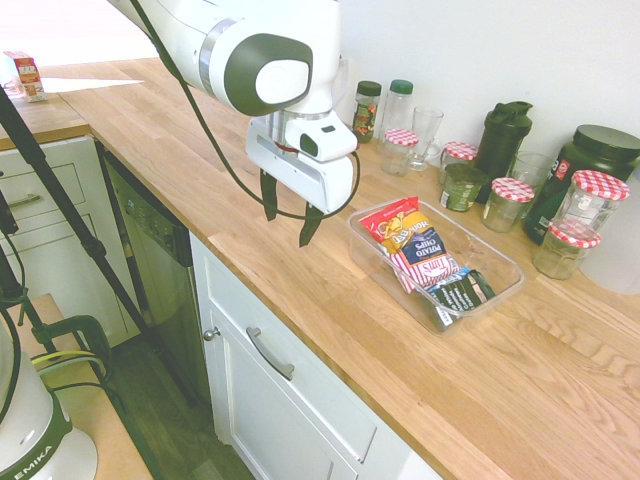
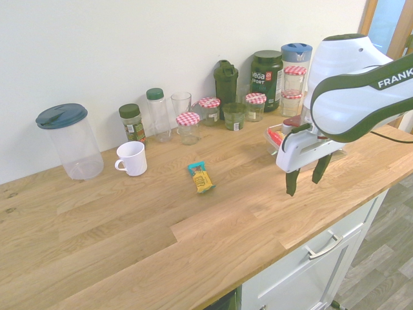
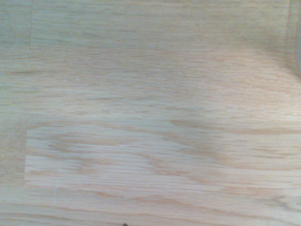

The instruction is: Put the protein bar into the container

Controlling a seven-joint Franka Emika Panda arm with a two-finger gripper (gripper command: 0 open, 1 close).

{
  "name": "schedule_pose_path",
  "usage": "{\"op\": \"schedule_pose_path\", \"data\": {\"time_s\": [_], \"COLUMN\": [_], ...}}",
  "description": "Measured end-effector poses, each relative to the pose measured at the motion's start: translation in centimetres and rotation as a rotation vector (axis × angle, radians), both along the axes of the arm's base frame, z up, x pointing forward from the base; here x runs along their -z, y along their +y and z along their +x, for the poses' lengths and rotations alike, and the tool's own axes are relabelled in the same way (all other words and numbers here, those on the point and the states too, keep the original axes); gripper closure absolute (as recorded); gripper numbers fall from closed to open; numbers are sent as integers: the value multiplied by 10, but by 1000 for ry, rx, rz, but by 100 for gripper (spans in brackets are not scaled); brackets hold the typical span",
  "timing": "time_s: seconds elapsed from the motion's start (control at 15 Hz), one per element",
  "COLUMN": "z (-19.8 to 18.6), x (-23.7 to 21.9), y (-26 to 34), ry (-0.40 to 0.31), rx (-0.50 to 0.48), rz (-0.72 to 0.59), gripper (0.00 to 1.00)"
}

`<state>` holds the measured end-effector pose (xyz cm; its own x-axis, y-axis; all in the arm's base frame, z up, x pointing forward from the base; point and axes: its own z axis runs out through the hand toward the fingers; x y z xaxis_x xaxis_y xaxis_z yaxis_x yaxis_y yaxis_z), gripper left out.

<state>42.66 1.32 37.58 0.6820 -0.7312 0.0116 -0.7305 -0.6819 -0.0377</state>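
- Gripper [image 2: 302, 183] empty, fingers spread wide, pointing straight down, hanging above bare countertop [image 2: 161, 245]; touching nothing.
- Protein bar [image 2: 201, 179] lies flat on counter in 2nd ext view, yellow wrap w/ teal end toward the wall, a bit diagonal. Well apart from gripper, on the side away from the container. Not visible in 1st ext view (arm blocks it).
- Container [image 1: 505, 262] sits just beside gripper on its other side; already holds a chip bag [image 1: 412, 245] + dark packet [image 1: 462, 291]. Free room looks limited, mostly near the edges.
- Wrist view = wood grain only, bar not in frame, so no help aiming yet.
- Step in hand, my read: approach to the bar; pick not started.
- To do it well: travel over the bar first, then drop. Turn wrist so fingers close across bar's short width, not its length.
- Bar is thin + flat: go low, nearly to the wood, pinch at mid-length so it doesn't tip.
- White mug [image 2: 132, 157] + jars [image 2: 188, 126] are behind bar, apart from it; shouldn't interfere.
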Motion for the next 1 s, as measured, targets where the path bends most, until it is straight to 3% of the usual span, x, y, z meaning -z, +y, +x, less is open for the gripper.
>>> {"op": "schedule_pose_path", "data": {"time_s": [0.27, 0.6, 0.8, 1.0], "z": [3, 28, 63, 112], "x": [-6, -73, -103, -98], "y": [7, 70, 110, 137], "ry": [-2, -26, -31, -14], "rx": [-14, 11, 80, 122], "rz": [-10, -54, -81, -67], "gripper": [0, 0, 0, 0]}}
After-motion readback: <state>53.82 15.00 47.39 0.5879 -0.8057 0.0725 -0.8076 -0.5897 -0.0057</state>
